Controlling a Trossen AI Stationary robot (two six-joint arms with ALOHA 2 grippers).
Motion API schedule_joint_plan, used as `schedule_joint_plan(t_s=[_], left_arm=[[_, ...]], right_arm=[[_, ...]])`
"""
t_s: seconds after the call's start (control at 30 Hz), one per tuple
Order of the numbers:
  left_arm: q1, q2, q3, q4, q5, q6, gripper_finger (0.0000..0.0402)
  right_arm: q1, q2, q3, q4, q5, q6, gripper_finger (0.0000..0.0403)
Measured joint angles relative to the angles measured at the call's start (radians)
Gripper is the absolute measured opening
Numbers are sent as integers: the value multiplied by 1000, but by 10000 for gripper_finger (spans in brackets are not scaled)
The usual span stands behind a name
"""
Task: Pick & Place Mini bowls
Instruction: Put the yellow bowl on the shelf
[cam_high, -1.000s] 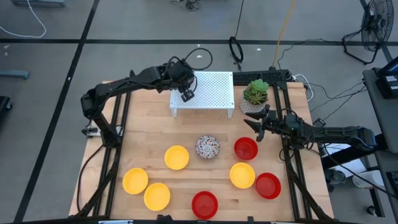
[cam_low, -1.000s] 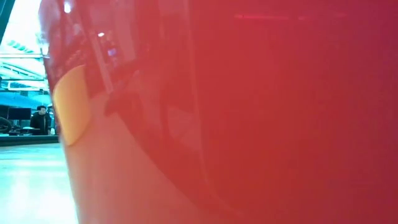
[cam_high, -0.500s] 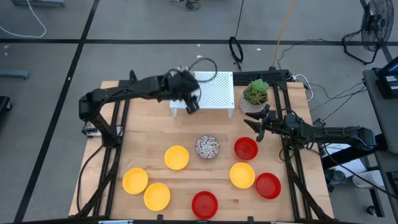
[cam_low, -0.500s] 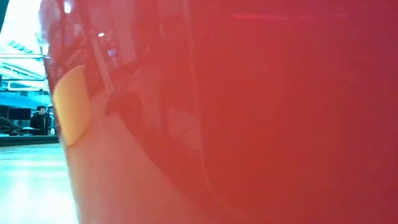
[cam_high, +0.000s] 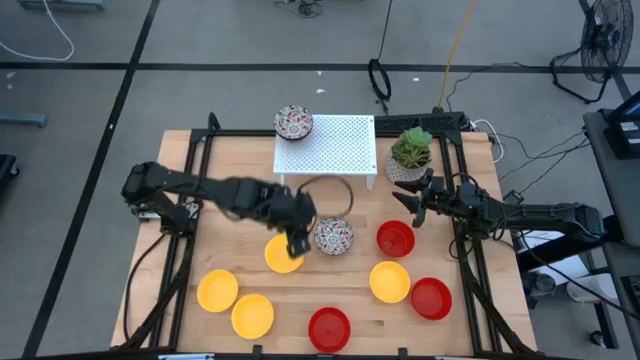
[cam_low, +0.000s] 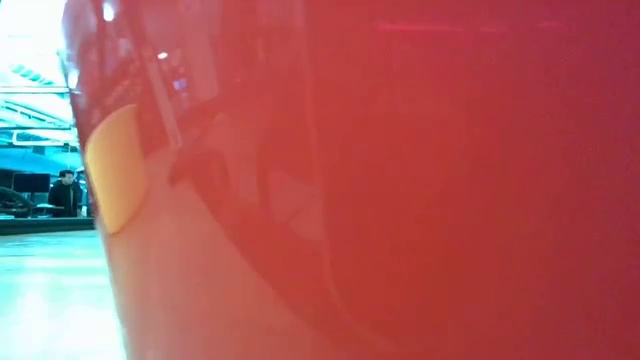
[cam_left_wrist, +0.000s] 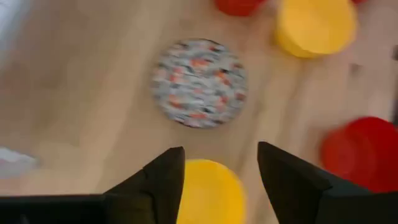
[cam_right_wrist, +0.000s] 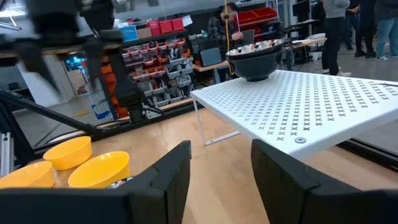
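I see the left gripper high over the table centre, fingers spread and holding nothing, above the yellow bowl and just beside the patterned bowl. The left wrist view confirms this: the yellow bowl shows between the open fingers, the patterned bowl beyond them. A second patterned bowl sits on the corner of the white perforated shelf. The right gripper waits near the potted plant, fingers apart and empty, just beside a red bowl. Further yellow and red bowls lie across the near half of the wooden table. A red bowl fills most of the low view.
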Motion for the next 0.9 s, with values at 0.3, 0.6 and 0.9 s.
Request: schedule_joint_plan(t_s=[0.3, 0.6, 0.9], left_arm=[[-169, 111, 0, 3, -26, -116, 232], [-214, 294, -1, -5, 12, -116, 232], [-183, 395, -1, -93, 13, -175, 232]], right_arm=[[1, 5, 0, -43, -28, 3, 155], [1, 11, 0, -50, -27, 3, 155], [1, 11, 0, -52, -27, 3, 155]])
